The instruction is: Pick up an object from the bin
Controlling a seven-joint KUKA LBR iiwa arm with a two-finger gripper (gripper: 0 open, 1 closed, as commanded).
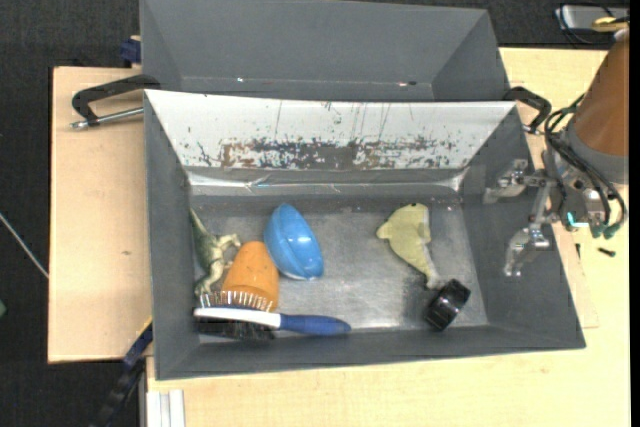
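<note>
the hand [515,220] is shown over the right sloping wall of the bin [320,45], its fingers apparently spread apart with nothing between them. nearest it, a small black cylinder [446,304] lies in the floor's near right corner, with a pale green limp piece [408,237] just behind. a blue egg-shaped shell [293,242], orange cone [250,277] and blue-handled brush [270,321] are grouped at left.

No readable text, label, brand or number on bin [170,245] or objects inside.

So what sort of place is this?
Likely a robotics lab: a grey metal bin holding odd items, like a blue-handled brush and black cylinder, with a robot hand over its right wall.
</note>
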